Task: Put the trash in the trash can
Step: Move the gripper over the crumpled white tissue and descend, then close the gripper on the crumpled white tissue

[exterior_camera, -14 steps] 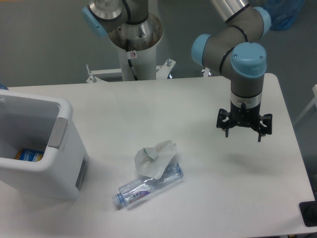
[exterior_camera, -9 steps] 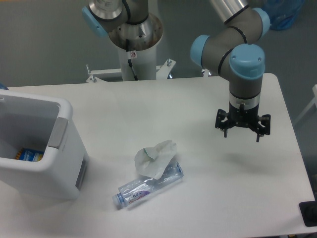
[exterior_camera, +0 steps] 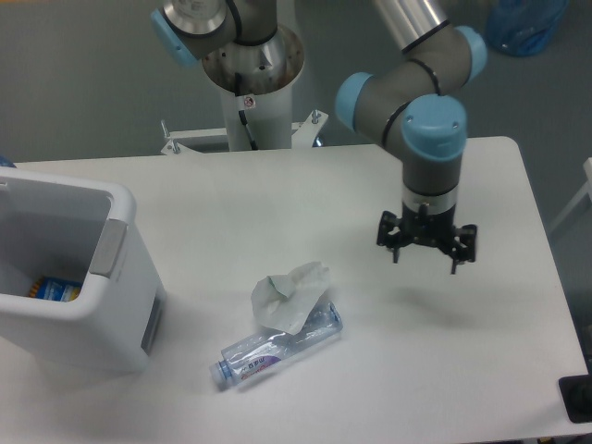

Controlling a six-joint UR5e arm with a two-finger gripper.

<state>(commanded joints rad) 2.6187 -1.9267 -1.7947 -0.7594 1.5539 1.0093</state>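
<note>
Black end effector (exterior_camera: 425,252) hangs above the white worktop (exterior_camera: 277,203), fingers spread wide, holding nothing. Tissue (exterior_camera: 291,295) rests touching the bottle (exterior_camera: 277,347), well left of it. Trash can (exterior_camera: 69,277) stands far left.

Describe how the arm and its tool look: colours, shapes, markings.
The arm is built of smooth grey cylindrical segments with light blue round caps at the joints, and a polished silver tube runs up toward the top edge. A pale band rings the wrist above the tool, which is black, with spidery prongs spread out to each side. No lettering can be made out on it.
</note>
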